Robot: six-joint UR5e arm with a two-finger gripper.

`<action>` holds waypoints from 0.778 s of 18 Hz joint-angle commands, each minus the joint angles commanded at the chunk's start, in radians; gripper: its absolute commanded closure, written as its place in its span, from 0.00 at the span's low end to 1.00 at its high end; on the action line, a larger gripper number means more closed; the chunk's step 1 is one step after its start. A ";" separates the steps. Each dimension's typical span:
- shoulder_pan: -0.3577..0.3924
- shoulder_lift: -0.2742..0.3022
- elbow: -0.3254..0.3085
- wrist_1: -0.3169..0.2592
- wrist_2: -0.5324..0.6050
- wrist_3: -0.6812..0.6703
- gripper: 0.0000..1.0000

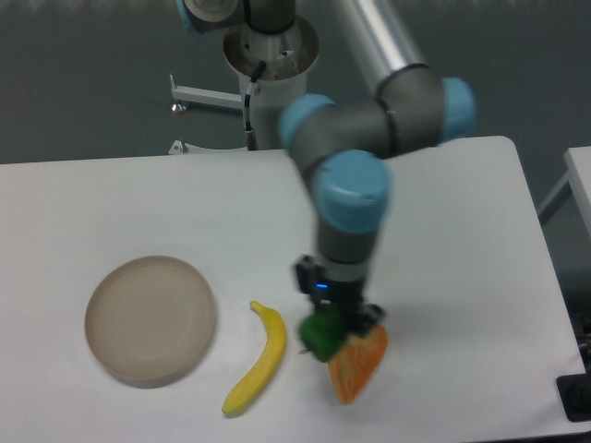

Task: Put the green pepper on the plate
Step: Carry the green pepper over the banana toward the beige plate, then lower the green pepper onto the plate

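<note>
Green pepper [321, 337] sits low and right of centre, apparently pinched in the gripper [340, 325], jaws mostly hidden; already lifted clear of the orange slice [358, 365] and banana [259, 360]; carry it across to the plate [150, 319] at lower left.

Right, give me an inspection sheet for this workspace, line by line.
Surface: white table, mostly bare apart from the items near its front edge.
Job's things: green pepper at the pincer's tip, right of the banana; it is lifted off the table. Plate at front left, nothing on it.
Clutter: yellow banana between plate and pepper; orange slice-shaped food item on the table, seen just right of the pepper.
Grippers: pincer pointing down with the pepper in its grip; fingers mostly hidden.
Cables: black cable at the arm's base.
Surroundings: dark wall behind; second white surface at right edge.
</note>
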 joint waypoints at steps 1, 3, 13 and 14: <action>-0.023 0.002 -0.002 0.000 -0.002 -0.046 0.61; -0.069 -0.001 -0.011 0.000 -0.002 -0.143 0.61; -0.169 0.002 -0.169 0.074 0.011 -0.255 0.61; -0.177 0.002 -0.178 0.074 0.012 -0.255 0.61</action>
